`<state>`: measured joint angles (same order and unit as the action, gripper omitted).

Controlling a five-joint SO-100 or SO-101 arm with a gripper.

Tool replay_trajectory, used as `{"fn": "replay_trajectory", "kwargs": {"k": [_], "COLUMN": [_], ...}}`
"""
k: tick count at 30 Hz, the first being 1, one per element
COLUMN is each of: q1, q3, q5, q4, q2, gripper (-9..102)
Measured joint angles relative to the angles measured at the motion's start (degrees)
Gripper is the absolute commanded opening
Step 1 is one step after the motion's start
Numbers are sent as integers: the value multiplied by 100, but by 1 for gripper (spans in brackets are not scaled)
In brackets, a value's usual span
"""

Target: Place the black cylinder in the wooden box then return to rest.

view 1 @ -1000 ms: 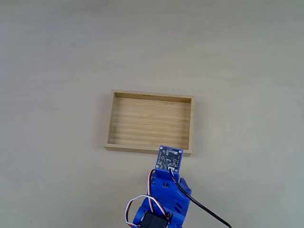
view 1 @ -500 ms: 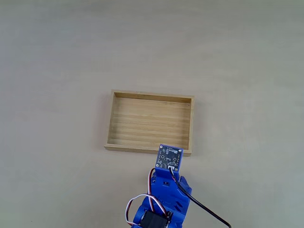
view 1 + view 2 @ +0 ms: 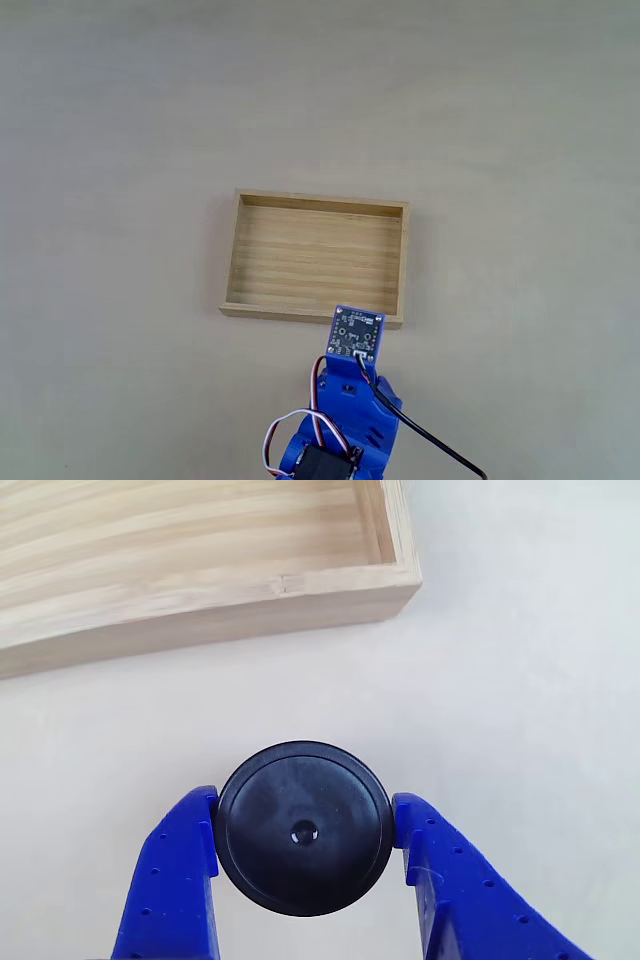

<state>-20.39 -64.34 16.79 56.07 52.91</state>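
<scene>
In the other view, the black cylinder (image 3: 303, 828) shows its round top with a small central dimple. My gripper (image 3: 305, 802) is shut on it, one blue finger (image 3: 175, 880) pressing its left side and the other its right. The wooden box (image 3: 250, 605) lies just beyond, its near wall and right corner close ahead. In the fixed view the wooden box (image 3: 316, 312) rests mid-table with nothing in it. My blue arm (image 3: 350, 420) reaches up from the bottom edge, and its circuit board (image 3: 356, 333) overlaps the box's near right wall.
A plain pale table (image 3: 120, 120) surrounds the box on all sides. A black cable (image 3: 430, 440) and coloured wires (image 3: 290, 425) trail off the arm at the bottom of the fixed view.
The arm has barely shifted over the last second. The box lies where it did.
</scene>
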Motion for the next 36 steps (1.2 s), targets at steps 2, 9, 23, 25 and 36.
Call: {"fn": "replay_trajectory", "kwargs": {"k": [2, 9, 23, 25, 36], "q1": [70, 413, 1292, 1371, 1661], "q3": [167, 1055, 3146, 3340, 3771], "q5": [0, -334, -905, -905, -1143], "q4": [316, 1107, 844, 598, -246], "q2": [123, 378, -1204, -1600, -3463], "gripper": [18, 18, 18, 18, 18]}}
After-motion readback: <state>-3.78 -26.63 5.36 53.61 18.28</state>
